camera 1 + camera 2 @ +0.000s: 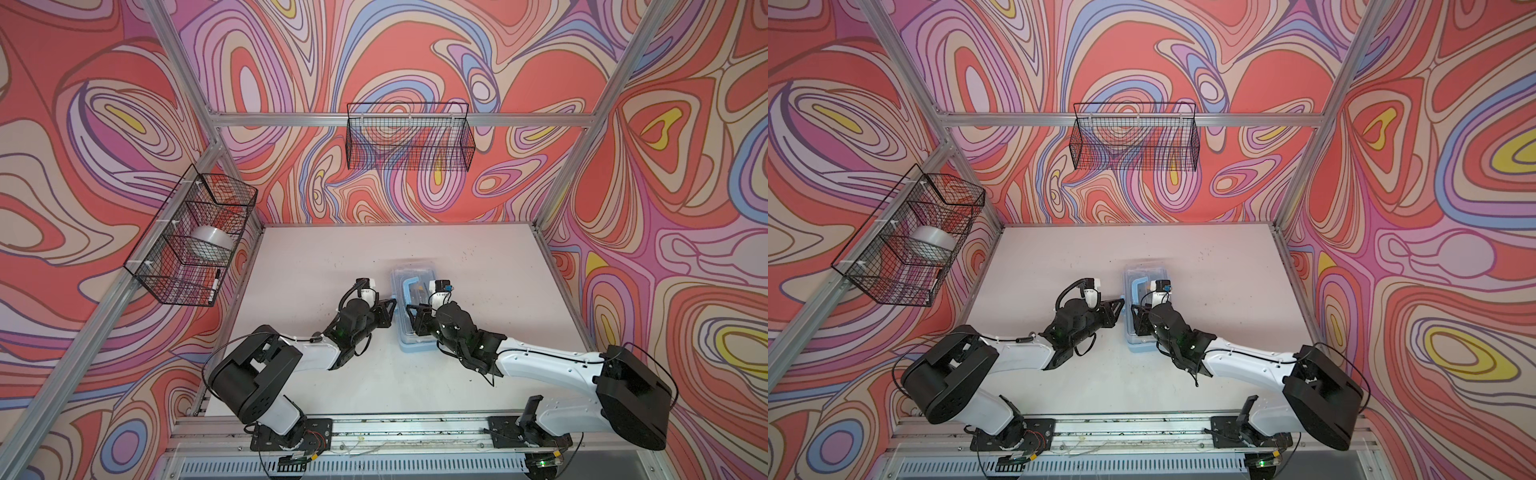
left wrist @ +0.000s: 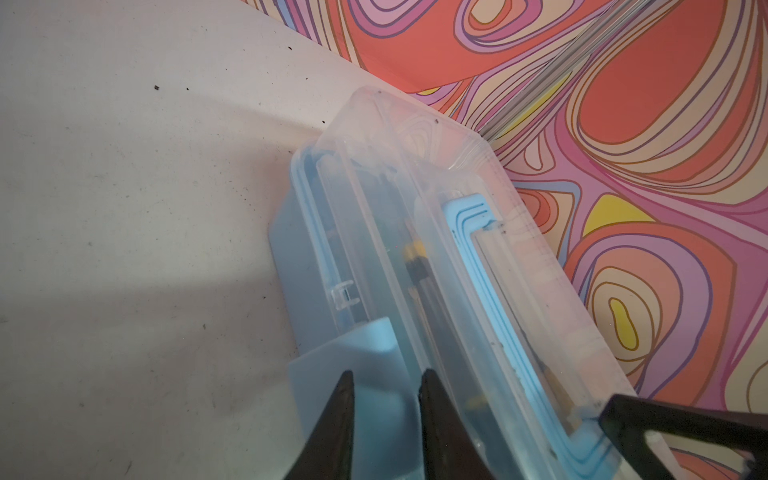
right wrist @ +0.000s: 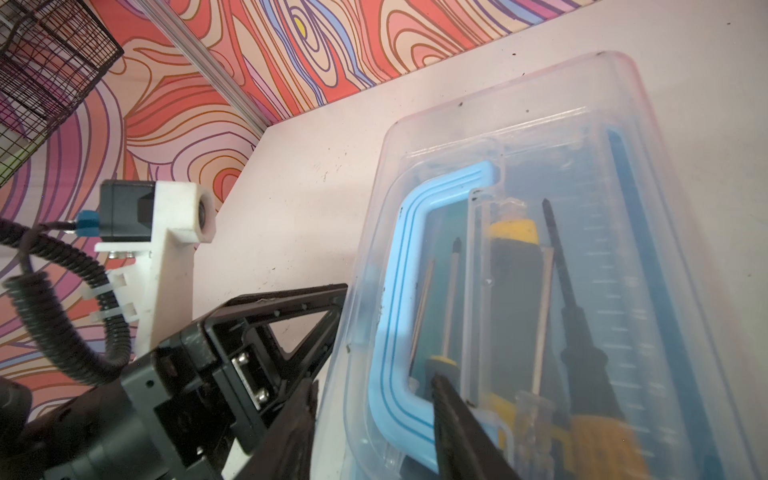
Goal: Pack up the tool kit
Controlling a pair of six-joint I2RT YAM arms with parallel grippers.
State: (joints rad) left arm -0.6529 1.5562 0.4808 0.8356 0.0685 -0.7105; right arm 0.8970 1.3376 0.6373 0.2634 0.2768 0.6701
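The tool kit (image 1: 412,272) (image 1: 1148,269) is a light-blue box with its clear lid down, lying mid-table. A blue handle (image 3: 397,291) (image 2: 467,220) rests flat on the lid. Through the lid show screwdrivers (image 3: 454,286) and a yellow-and-black utility knife (image 3: 513,266). My left gripper (image 2: 388,378) (image 1: 392,305) is at the box's left side, its fingers a little apart over the light-blue latch flap (image 2: 365,345). My right gripper (image 3: 374,384) (image 1: 410,312) reaches over the box. It is part open across the lid's left rim, one finger outside the wall and the other on the lid by the handle.
A black wire basket (image 1: 183,266) on the left wall holds a tape roll (image 1: 210,243) and a marker (image 1: 216,284). Another black basket (image 1: 409,143) hangs on the back wall. The white table (image 1: 490,266) spreads around the box. The two grippers nearly meet at the box's left edge.
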